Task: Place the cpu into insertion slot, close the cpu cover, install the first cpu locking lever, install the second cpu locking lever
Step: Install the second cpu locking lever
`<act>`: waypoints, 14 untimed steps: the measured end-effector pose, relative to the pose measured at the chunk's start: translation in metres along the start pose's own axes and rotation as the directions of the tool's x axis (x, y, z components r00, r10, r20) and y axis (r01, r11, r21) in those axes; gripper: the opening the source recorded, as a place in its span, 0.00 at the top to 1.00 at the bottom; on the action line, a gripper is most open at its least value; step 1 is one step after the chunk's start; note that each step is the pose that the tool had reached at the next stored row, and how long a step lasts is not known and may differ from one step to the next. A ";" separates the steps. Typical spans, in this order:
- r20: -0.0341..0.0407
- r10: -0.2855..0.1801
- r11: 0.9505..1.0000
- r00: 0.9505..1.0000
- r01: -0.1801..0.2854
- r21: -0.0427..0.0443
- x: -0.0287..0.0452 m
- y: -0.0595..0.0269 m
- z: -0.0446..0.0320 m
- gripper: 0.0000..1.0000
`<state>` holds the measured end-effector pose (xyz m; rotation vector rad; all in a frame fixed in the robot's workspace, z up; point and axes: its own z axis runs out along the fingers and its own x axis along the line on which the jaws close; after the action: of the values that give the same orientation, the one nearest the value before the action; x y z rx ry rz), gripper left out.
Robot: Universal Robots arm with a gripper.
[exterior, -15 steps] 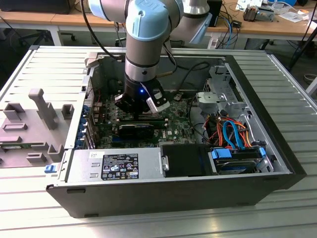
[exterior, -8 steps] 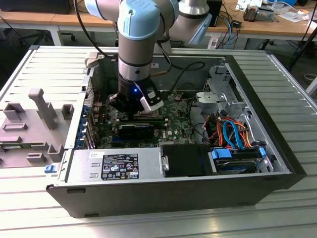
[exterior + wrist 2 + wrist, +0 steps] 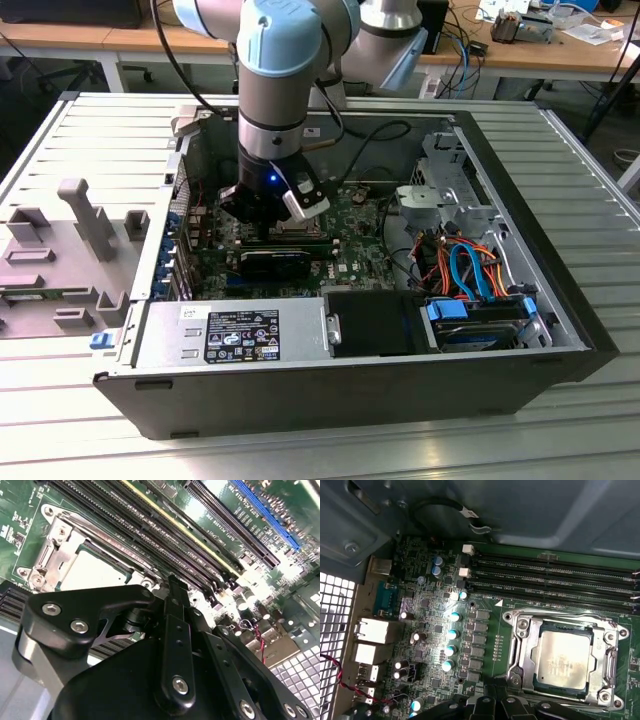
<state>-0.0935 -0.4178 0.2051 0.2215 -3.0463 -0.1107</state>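
The cpu [image 3: 564, 658], a square chip with a silver-grey top, lies flat in the insertion slot [image 3: 536, 676], whose dark edge shows around it on the green board. The cpu cover [image 3: 519, 647], a silvery frame with a square window, lies down around the chip. In the second wrist view the cpu [image 3: 95, 572] and cover [image 3: 52, 550] sit just beyond my gripper [image 3: 172, 586], which hangs low over the board beside the socket and holds nothing that I can see. In the exterior view the gripper [image 3: 272, 222] is inside the open computer case, over the middle of the motherboard.
Long black memory slots [image 3: 555, 575] run beside the socket. Capacitors [image 3: 451, 635] and rear ports [image 3: 370, 630] stand near the case wall. A power supply [image 3: 235, 335], a drive cage [image 3: 450, 190] and loose cables [image 3: 470, 265] crowd the case. A grey fixture [image 3: 70, 250] lies at the exterior view's left.
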 end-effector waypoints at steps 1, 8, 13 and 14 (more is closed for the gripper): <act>0.000 -0.003 1.000 1.000 0.003 -0.001 -0.0001 0.0001 0.0009 0.89; -0.002 -0.025 1.000 1.000 0.025 0.000 -0.0002 -0.0012 0.0036 0.89; -0.002 -0.026 1.000 1.000 0.026 -0.001 -0.0015 -0.0009 -0.0065 0.89; -0.007 -0.026 1.000 1.000 0.026 -0.006 -0.0089 -0.0020 -0.0073 0.89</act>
<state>-0.0838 -0.4189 0.2115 0.2603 -3.0365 -0.1203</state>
